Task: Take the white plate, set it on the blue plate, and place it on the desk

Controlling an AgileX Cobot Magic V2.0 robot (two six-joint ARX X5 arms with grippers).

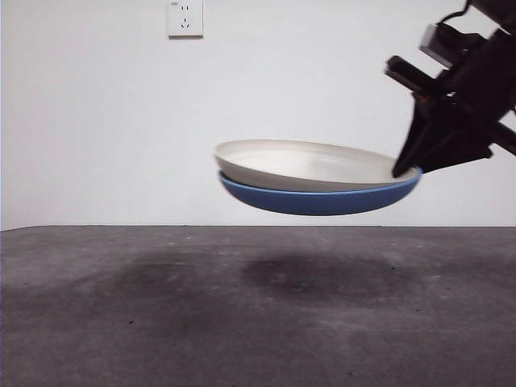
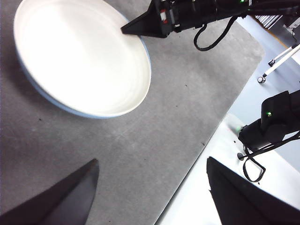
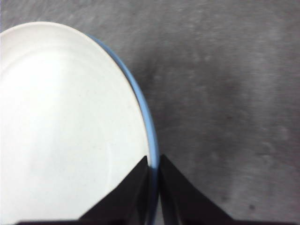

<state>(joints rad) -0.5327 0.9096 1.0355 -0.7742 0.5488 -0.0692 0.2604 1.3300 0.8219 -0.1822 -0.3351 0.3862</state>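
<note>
White plate (image 1: 302,164) nested in blue plate (image 1: 322,199) — tilted, right pincer (image 1: 407,171) clamped.

White plate (image 1: 310,164): matte cream-white surface, smooth and even, no visible pattern, with a soft sheen only where the light falls on its inner face. Blue plate (image 1: 322,200): smooth, glossy medium blue on the rim, darker blue on the outer side. Desk (image 1: 242,322): dark grey-brown, matte, mottled and slightly rough, with small dark specks and a felt-like grain. Right gripper (image 3: 153,174): jaws of plain black, matte, hard-looking material with smooth flat faces. Left gripper (image 2: 150,194): jaws likewise black and matte. Wall (image 1: 97,121): smooth, flat off-white finish. Wall socket (image 1: 185,18): smooth white plastic.
</note>
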